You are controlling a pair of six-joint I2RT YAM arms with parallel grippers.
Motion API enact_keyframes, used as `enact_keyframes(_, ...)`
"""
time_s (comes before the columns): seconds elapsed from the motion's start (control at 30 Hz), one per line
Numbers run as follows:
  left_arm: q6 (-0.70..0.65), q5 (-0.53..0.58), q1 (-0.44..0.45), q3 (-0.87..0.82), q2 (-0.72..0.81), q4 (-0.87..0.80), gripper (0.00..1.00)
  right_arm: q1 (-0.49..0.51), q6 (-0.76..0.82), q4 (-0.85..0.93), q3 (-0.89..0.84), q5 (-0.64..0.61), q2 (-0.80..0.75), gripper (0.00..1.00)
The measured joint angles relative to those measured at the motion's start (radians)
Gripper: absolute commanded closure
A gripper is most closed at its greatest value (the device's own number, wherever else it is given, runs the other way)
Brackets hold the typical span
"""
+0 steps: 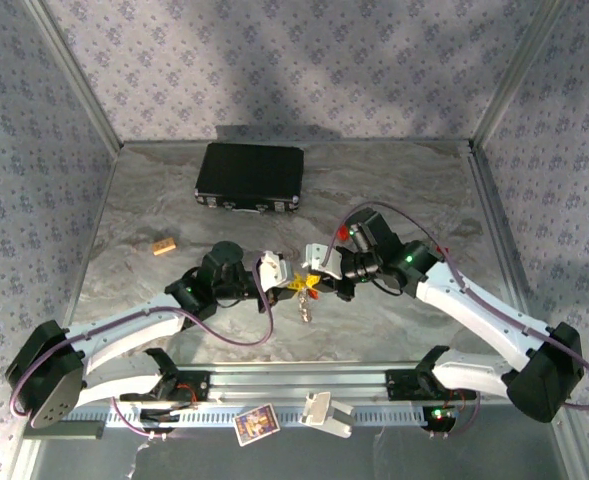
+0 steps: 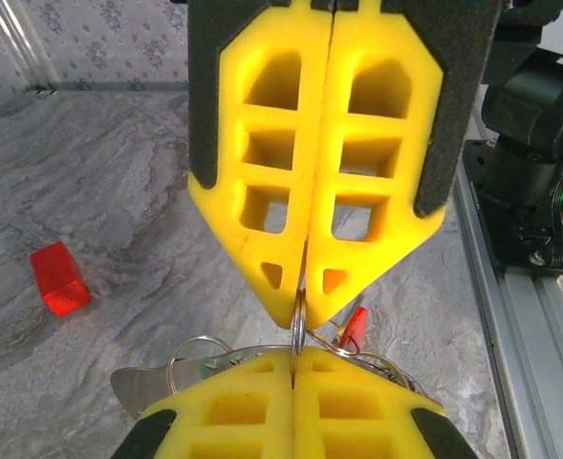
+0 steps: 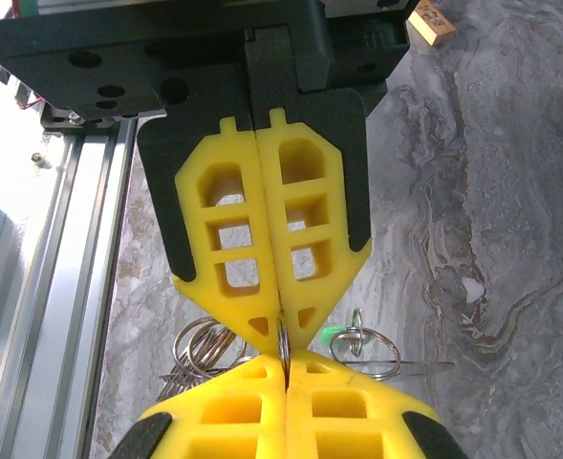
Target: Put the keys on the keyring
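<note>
both grippers meet nose to nose over the middle of the table (image 1: 404, 180). the left gripper (image 2: 293, 361) is squeezed tight on the edge of the keyring (image 2: 298, 330), and the right gripper (image 3: 286, 368) clamps that same silver ring from the other side. the red key (image 2: 355, 328) and green key (image 3: 335, 334) sit just beside the tips in the tangle of wire loops. can't tell if they're actually threaded on.

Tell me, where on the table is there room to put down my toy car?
There's bare table between the black case and the right wall, and more between the small tan block and the left wall. The middle is crowded: the left gripper and right gripper meet there, both shut on one ring, with keys close by.
</note>
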State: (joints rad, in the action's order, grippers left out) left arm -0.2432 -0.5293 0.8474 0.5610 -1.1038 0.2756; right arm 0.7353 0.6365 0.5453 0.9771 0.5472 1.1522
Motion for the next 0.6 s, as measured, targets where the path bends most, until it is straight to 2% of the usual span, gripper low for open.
enact_keyframes(0.03, 0.000, -0.005, 0.000, 0.000, 0.000, 0.001, 1.00, -0.003, -0.008, -0.005, -0.003, 0.006, -0.001, 0.77)
enact_keyframes(0.07, 0.000, -0.006, 0.000, 0.000, 0.001, 0.003, 1.00, -0.009, -0.016, -0.024, -0.013, 0.017, -0.006, 0.73)
enact_keyframes(0.13, 0.001, -0.006, 0.000, 0.000, 0.001, 0.005, 1.00, -0.027, -0.051, -0.072, -0.048, 0.040, -0.032, 0.71)
enact_keyframes(0.3, 0.025, -0.015, 0.000, -0.018, 0.002, 0.059, 1.00, -0.092, -0.171, -0.233, -0.178, 0.104, -0.126, 0.71)
enact_keyframes(0.6, 0.063, -0.024, -0.002, -0.057, 0.002, 0.142, 1.00, -0.105, -0.281, -0.376, -0.246, 0.151, -0.132, 0.77)
